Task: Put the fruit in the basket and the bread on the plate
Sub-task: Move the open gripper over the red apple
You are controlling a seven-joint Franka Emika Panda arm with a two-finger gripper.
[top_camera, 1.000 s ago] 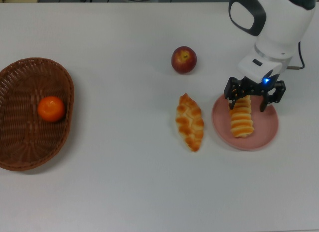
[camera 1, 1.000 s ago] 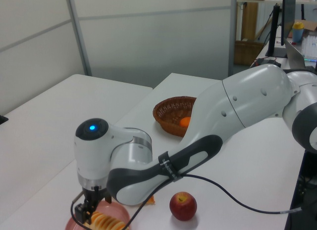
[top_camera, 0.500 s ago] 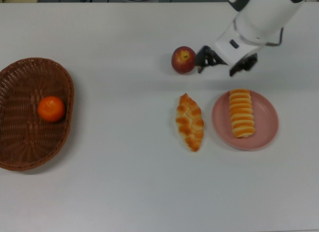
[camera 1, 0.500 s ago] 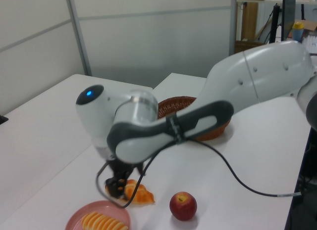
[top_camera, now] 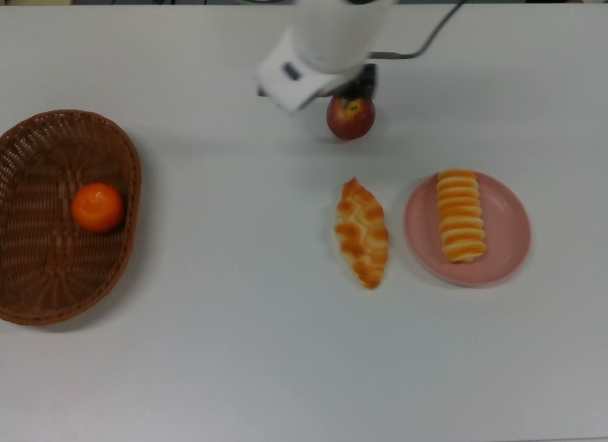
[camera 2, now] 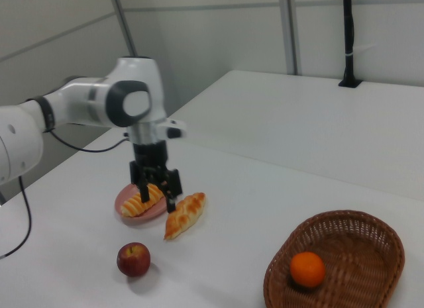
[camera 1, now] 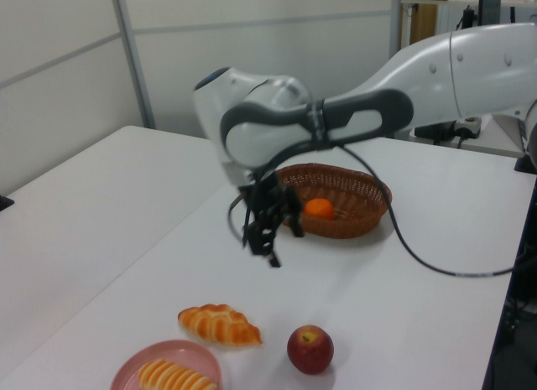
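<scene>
So, going left to right in the top view: at the far left sits the one wicker basket [top_camera: 57, 219] with the mandarin [top_camera: 98, 207] already in it — half the fruit job done. Toward the middle the arm hangs above the table, its gripper [camera 1: 270, 225] empty with the fingers spread apart, holding nothing. Just below it in the top view the apple [top_camera: 351, 115] rests on the bare table, well apart from the basket, so it has yet to go in. Nearer the front lies the braided loaf [top_camera: 362, 231], just beside the pink plate [top_camera: 510, 244] but not on it. At the right the striped roll [top_camera: 460, 215] lies on that plate. By my count: two fruits, two breads, one basket, one plate — one of each pair placed, one of each left.
</scene>
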